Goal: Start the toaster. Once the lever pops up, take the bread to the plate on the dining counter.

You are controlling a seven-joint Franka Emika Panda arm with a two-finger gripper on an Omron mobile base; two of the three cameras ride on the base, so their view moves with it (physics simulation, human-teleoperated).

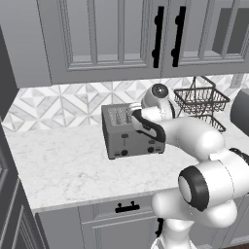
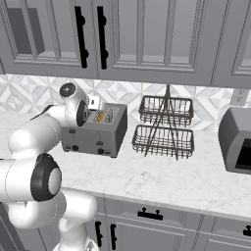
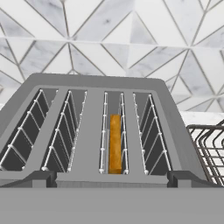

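Note:
The grey four-slot toaster [image 1: 131, 133] [image 2: 95, 130] stands on the marble counter near the tiled wall, its front with two black knobs turned toward me. In the hand view I look down along the toaster's top [image 3: 94, 105]. The bread [image 3: 115, 144], an orange-tan slice, stands on edge in the third slot from the left; a sliver of the bread [image 2: 99, 116] also shows in the right base view. My gripper [image 2: 94, 104] [image 1: 134, 111] hovers just above the toaster's top, open, with nothing between its fingers. The plate and the dining counter are out of view.
A two-tier dark wire basket rack [image 2: 164, 127] [image 1: 202, 102] [image 3: 208, 148] stands close to the toaster's right. Further right is a grey toaster oven [image 2: 238, 139]. Wall cabinets [image 1: 112, 34] hang overhead. Bare marble counter [image 1: 58, 160] lies left of the toaster.

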